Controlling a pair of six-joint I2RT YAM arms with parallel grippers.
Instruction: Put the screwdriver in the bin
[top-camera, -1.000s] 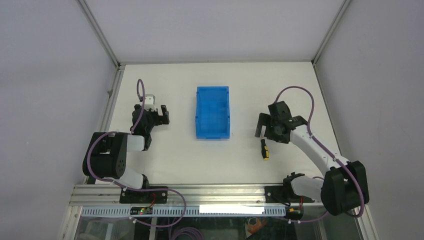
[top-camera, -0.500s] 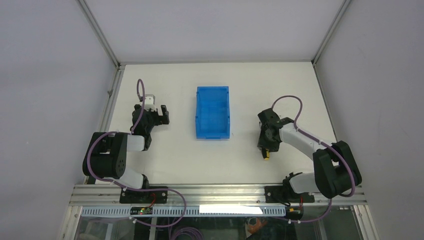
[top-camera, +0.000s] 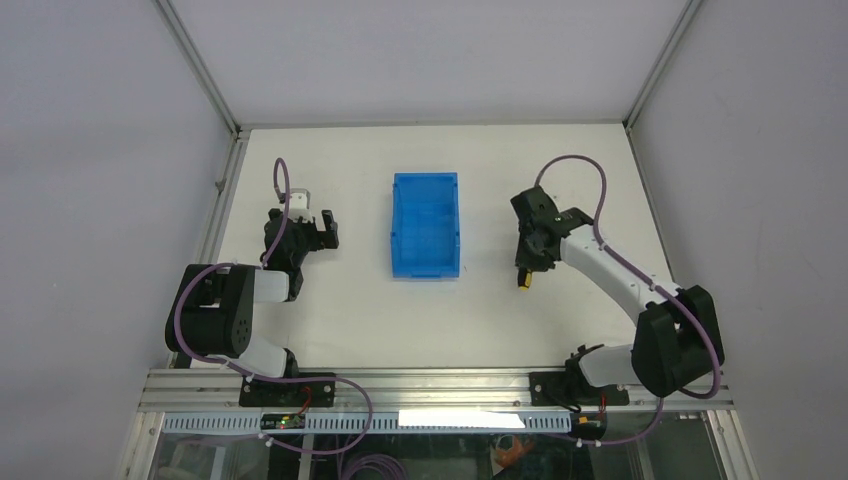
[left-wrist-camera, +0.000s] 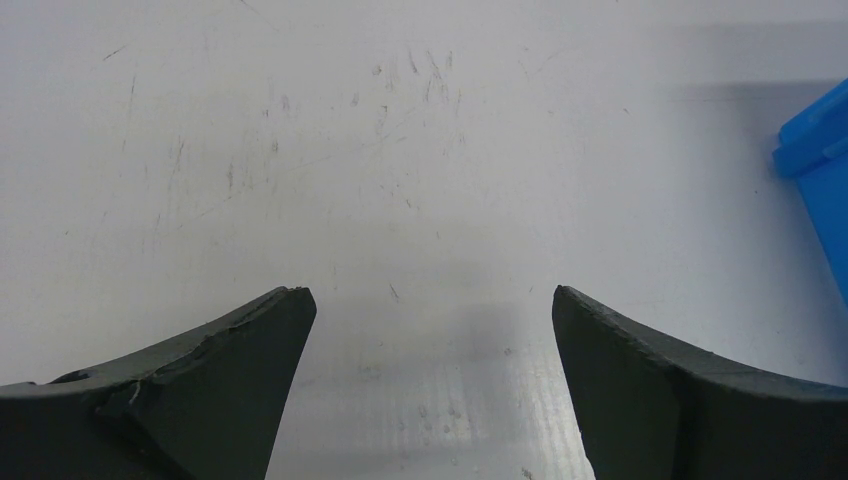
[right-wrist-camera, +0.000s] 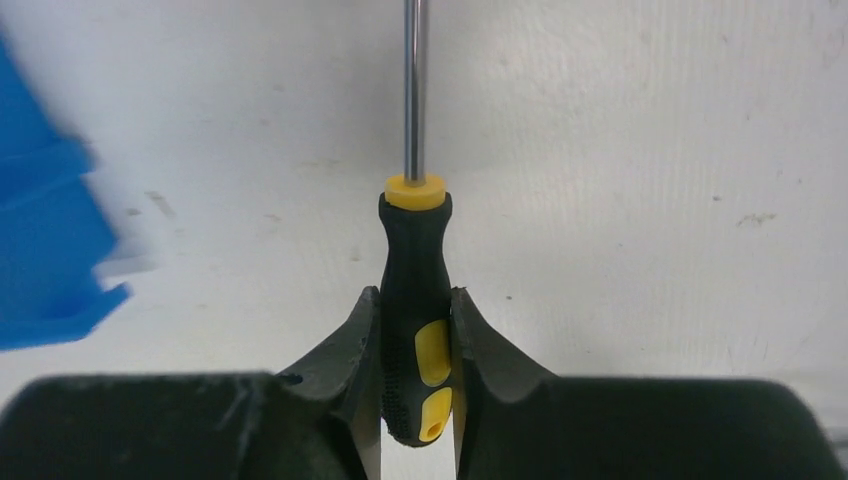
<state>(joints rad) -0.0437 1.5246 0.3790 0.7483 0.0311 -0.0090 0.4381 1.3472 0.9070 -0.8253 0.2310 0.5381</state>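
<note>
Space gapes between the jaws of my left gripper (left-wrist-camera: 430, 300): it is released, holds nothing, and sits low over the table (top-camera: 350, 320), well to the left of the bin (top-camera: 425, 238). That bin, open-topped and bright blue, stands mid-table, and I see nothing lying on its floor. To its right, near but apart from it, my right gripper (right-wrist-camera: 414, 297) is clenched on the screwdriver (right-wrist-camera: 415, 250). Its pads press either side of the black-and-yellow handle near the butt, and the thin shaft runs straight out ahead. I judge the tool light and stiff, with a rubbery handle that offers good friction. That makes the thick part the right place to hold, since the bare shaft would be thin and slick. Whether the screwdriver is off the table I cannot tell. It should fit the bin lengthwise, I reckon.
</note>
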